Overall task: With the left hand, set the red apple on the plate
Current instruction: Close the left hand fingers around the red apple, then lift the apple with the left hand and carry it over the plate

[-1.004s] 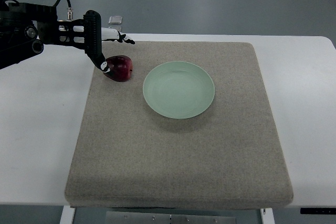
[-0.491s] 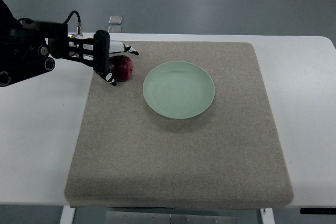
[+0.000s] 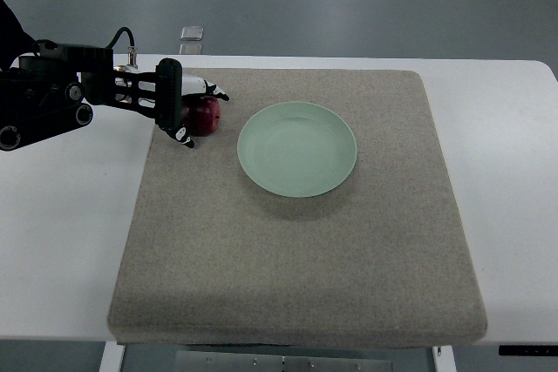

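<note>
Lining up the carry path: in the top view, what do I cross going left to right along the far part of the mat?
left hand → red apple → plate → bare mat → white table. The hand's fingers sit around the apple's left side.

The left hand (image 3: 179, 111) has slid in from the apple's left, and its fingers now curl around the red apple (image 3: 203, 115). More of the apple is hidden behind the palm than before.
</note>
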Controlling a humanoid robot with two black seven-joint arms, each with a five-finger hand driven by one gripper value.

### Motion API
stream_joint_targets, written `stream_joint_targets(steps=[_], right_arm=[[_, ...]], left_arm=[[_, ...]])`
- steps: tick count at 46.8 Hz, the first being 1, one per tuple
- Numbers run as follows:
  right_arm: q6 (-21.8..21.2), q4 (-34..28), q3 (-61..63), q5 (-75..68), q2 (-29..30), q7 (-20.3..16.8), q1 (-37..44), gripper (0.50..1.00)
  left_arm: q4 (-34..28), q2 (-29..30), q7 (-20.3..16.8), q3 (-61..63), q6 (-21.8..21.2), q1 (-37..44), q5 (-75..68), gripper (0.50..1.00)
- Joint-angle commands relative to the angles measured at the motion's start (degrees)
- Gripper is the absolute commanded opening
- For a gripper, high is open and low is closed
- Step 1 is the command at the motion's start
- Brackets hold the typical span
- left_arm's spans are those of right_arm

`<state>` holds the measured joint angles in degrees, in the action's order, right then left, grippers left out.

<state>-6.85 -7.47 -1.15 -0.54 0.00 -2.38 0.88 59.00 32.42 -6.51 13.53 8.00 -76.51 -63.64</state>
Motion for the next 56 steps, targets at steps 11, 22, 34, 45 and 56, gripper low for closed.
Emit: stream_joint_targets(steps=[11,22,34,45,56], right_arm=[[0.0,0.0,0.0,0.0,0.0,0.0,0.0,0.930],[0.1,0.0,0.0,0.0,0.0,0.0,0.0,0.930],[0.1,0.0,0.0,0.0,0.0,0.0,0.0,0.930],[0.0,0.0,0.0,0.0,0.0,0.0,0.0,0.930],[0.0,0.0,0.0,0.0,0.0,0.0,0.0,0.930]], left_arm=[[-0.6,-0.1,0.0,0.1,0.0,0.7,0.0,0.701],[-1.1,0.0,0.1,0.5,0.0,0.7,0.0,0.500],[-0.9,0.4,-0.1,-0.3,0.0,-2.8,0.0,0.500],[-1.1,-2.4,-0.3,-3.4,0.1,-5.7,0.2,0.500],[-1.1,-7.9,-0.8,-3.9,0.3,-6.6,0.0,0.500]])
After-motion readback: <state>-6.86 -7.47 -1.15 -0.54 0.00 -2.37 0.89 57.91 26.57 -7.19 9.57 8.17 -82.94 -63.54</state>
